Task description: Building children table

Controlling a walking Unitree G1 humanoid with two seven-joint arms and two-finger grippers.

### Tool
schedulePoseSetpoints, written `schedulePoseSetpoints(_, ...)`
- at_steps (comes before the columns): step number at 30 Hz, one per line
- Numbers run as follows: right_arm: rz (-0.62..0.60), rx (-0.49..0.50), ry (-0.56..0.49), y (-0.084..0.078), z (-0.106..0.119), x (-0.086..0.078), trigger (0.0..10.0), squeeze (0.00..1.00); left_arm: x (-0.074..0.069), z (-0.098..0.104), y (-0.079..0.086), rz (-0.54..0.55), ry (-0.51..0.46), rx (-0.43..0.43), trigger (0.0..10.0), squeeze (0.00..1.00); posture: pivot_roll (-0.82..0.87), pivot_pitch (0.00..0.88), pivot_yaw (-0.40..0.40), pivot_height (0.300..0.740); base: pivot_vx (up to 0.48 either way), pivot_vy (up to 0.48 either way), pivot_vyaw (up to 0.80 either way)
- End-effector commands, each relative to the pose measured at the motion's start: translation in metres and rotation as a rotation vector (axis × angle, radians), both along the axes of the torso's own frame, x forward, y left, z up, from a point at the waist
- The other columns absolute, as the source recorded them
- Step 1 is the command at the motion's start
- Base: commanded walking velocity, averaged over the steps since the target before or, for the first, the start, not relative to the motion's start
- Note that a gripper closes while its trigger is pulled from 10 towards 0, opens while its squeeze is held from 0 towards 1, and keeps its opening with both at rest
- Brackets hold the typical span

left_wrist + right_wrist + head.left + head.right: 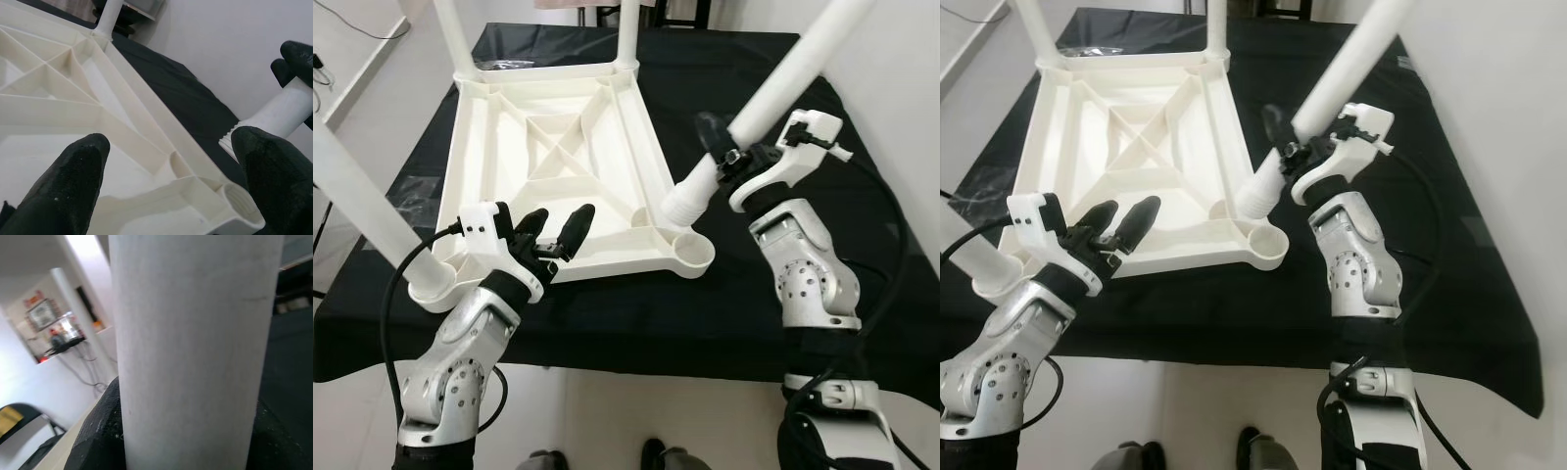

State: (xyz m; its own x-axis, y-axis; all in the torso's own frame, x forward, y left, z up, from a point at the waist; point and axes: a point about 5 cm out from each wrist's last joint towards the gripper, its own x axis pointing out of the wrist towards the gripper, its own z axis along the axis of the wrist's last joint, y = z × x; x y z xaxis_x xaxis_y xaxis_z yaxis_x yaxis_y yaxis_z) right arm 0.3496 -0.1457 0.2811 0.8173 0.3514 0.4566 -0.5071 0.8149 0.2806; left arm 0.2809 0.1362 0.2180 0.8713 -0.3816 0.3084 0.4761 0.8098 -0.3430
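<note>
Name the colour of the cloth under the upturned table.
Black cloth, clearest in the left eye view.

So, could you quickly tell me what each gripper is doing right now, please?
Left gripper: open, holding nothing, above the near edge of the upturned tabletop.
Right gripper: shut on the table leg.

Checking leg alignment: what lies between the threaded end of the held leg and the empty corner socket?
Nothing; a bare gap. In the left eye view, the leg in the right end effector hangs just above the socket, tilted.
</note>
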Motion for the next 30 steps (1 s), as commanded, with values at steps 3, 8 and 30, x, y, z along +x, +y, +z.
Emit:
schedulePoseSetpoints(3,0.026,-0.003,-0.048,-0.002,0.004,-0.007,10.0,0.0,-0.004,-0.008,-0.01,-0.009,0.018,0.031,10.0,0.0,-0.01,0.197,-0.07,0.74,0.0,0.0,0.8)
schedulePoseSetpoints(8,0.04,-0.021,-0.058,-0.001,0.004,-0.009,10.0,0.0,-0.008,-0.018,-0.02,-0.032,0.025,0.09,10.0,0.0,-0.01,0.197,-0.067,0.74,0.0,0.0,0.8)
schedulePoseSetpoints(30,0.04,-0.035,-0.08,0.001,0.001,-0.011,10.0,0.0,-0.013,-0.043,-0.021,-0.025,0.066,0.144,10.0,0.0,-0.02,0.198,-0.068,0.74,0.0,0.0,0.59)
